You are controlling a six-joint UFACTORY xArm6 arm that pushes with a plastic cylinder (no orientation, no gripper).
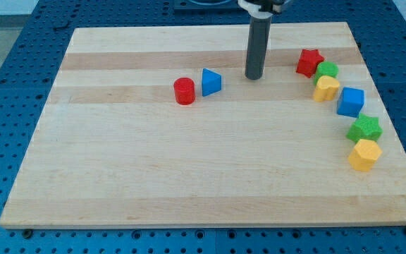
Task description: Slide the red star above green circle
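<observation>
The red star (308, 62) lies near the view's upper right, touching the green circle (326, 70) just below and right of it. My tip (253, 76) rests on the board to the left of the red star, well apart from it, and to the right of the blue triangle (211, 82).
A yellow heart (325, 89), blue cube (351, 102), green star (365, 129) and yellow hexagon (364, 154) run down the right side in a curve. A red cylinder (184, 91) sits left of the blue triangle. The wooden board (118, 183) ends close to the right-hand blocks.
</observation>
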